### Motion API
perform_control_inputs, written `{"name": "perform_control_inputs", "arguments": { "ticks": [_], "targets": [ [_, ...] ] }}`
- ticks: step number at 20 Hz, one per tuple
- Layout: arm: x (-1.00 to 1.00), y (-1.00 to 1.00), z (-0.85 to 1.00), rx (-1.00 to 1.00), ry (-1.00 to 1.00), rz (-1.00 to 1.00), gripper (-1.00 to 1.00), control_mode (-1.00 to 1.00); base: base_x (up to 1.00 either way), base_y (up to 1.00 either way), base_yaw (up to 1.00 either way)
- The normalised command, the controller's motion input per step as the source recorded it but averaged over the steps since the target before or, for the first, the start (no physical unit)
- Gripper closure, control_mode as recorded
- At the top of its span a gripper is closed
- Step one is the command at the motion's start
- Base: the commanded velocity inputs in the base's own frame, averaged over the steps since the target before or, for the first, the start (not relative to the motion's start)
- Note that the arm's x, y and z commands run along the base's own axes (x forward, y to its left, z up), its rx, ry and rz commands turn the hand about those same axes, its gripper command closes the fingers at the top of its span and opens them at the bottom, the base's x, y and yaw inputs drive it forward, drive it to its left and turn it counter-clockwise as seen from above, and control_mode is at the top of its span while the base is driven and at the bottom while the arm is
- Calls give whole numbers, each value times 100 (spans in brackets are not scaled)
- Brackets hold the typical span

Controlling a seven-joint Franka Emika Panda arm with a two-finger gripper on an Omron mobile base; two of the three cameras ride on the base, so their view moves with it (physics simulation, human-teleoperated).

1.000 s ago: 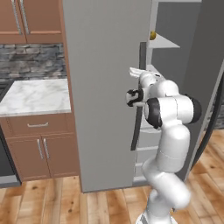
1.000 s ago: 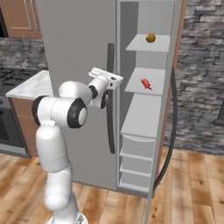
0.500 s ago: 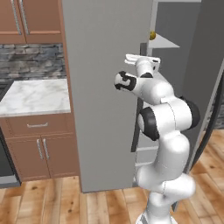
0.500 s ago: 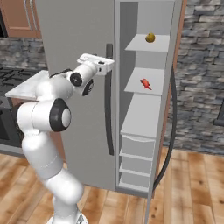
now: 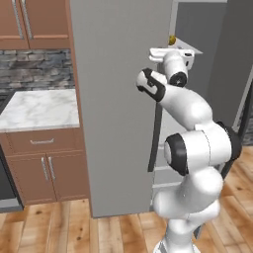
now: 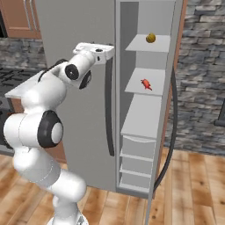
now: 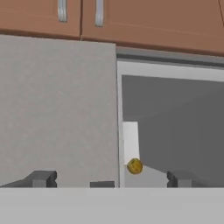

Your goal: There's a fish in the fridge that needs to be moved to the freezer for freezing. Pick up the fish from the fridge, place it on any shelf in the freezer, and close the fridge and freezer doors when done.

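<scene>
Left base view: the white arm rises from the lower right and bends up in front of the tall grey unit. Its tool sits high up, level with the upper shelf of the open narrow section, the freezer. The wide fridge door is shut and flat toward the camera, with its dark bar handle partly behind the arm. A small yellow ball peeks out on the shelf just behind the tool. To the left stands a marble-topped counter over brown cabinets.

Right base view: the arm comes up from the lower left, and the tool is held near the top of the handle, at the edge of the shut fridge door. The freezer stands open beside it. The yellow ball lies on the upper solid shelf. The fish, small and red-orange, lies on the shelf below, well apart from the tool. Pale drawers fill the bottom. The open freezer door shows edge-on at the right.

Hand view: the tool is spread wide with nothing between its two dark fingertips. Ahead are the grey fridge door and the freezer opening, with the yellow ball on its shelf. Brown cabinets run along the top.
</scene>
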Motion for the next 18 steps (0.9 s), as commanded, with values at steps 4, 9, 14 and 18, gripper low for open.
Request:
{"name": "perform_control_inputs", "arguments": {
  "ticks": [4,9,14,18],
  "targets": [
    [-95,0,9,-7,47,0,-100,-100,0,0,0],
    [-82,0,52,-5,26,5,-100,-100,0,0,0],
    [-91,10,-6,0,21,2,-100,-100,0,0,0],
    [-94,9,-21,0,11,0,-100,-100,0,0,0]
  ]
}}
